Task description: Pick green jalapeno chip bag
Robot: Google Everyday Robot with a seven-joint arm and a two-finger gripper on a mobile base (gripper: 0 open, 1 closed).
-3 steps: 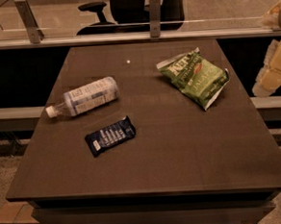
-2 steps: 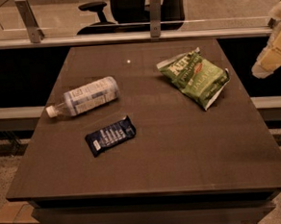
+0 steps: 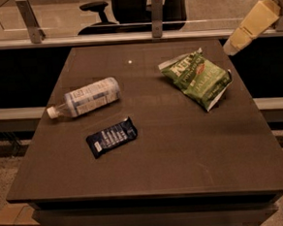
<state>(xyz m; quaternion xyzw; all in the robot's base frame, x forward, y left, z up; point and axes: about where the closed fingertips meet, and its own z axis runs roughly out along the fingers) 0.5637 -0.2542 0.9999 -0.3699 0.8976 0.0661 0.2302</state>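
Note:
The green jalapeno chip bag (image 3: 196, 77) lies flat on the dark table (image 3: 183, 155), at the far right, with white lettering and a small red-orange emblem facing up. My gripper (image 3: 231, 46) hangs in the air at the upper right, above the table's far right corner. Its cream-coloured tip points down and left toward the bag and stays apart from it, up and to the right of it.
A clear bottle with a white label (image 3: 84, 98) lies on its side at the left. A small dark blue wrapper (image 3: 111, 136) lies in front of it. A railing with posts (image 3: 156, 14) and an office chair (image 3: 124, 6) stand behind the table.
My gripper has moved in from the right edge of the view and swung left, so its tip is now over the table's far right corner. The bag, bottle and wrapper have not moved.

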